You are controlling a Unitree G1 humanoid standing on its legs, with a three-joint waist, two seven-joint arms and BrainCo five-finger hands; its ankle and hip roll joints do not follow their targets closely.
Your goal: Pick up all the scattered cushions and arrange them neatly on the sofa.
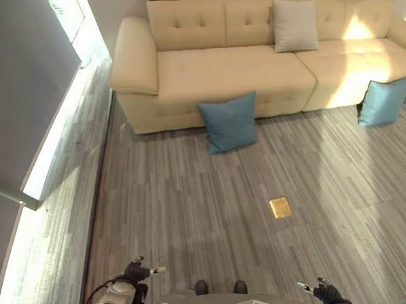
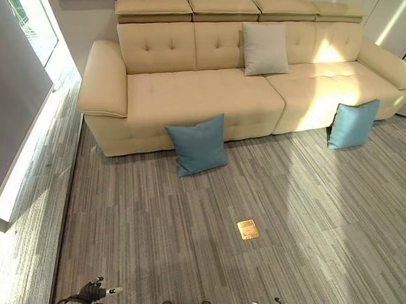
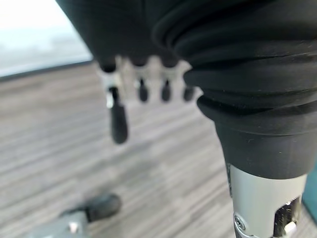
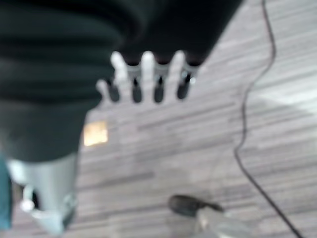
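Both the left hand (image 1: 137, 270) and right hand (image 1: 328, 293) are hanging relaxed, holding nothing. Two blue cushions (image 2: 197, 144) (image 2: 353, 124) are lying well ahead, against the sofa (image 2: 199, 90); reaching early risks missing.

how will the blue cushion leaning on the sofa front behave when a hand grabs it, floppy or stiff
The nearer blue cushion looks plump and soft, so it will probably dent under the fingers rather than stay stiff. It likely weighs little for its bulk. Propped against the sofa, it may flop flat onto the floor if nudged.
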